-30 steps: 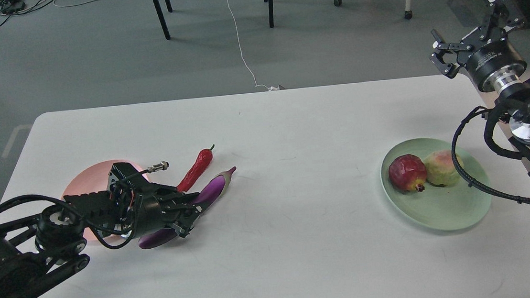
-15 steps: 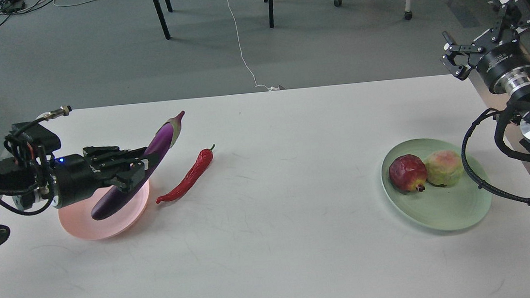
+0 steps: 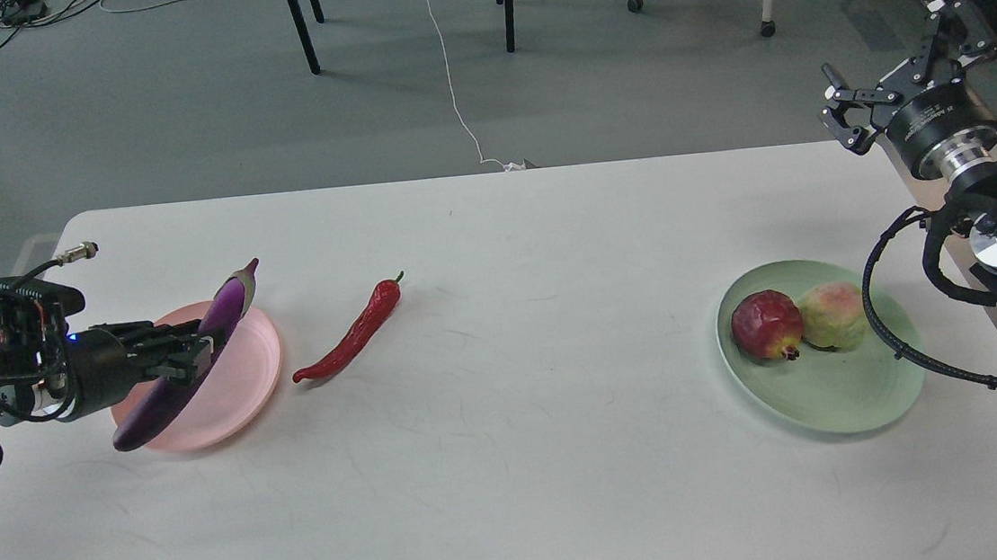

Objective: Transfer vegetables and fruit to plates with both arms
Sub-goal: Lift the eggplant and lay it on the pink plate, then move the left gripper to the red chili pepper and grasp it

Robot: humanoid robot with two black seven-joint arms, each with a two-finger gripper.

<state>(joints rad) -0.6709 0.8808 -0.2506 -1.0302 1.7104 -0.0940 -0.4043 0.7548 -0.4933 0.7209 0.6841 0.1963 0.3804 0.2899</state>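
At frame left, the left gripper (image 3: 185,357) is clamped around the eggplant (image 3: 190,361) at mid-length, held tilted over the pink plate (image 3: 251,387). The chili (image 3: 350,334) lies beside it. At upper right, the right gripper (image 3: 891,70) is spread, empty, above the green plate (image 3: 833,395) holding two fruits (image 3: 800,321).

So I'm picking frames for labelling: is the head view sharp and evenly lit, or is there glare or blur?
Head view: soft, even light, with only faint shadows under the red chili pepper and the green plate. A small highlight sits on the eggplant held in the left tool. No clear motion blur. The fruits are crisp.
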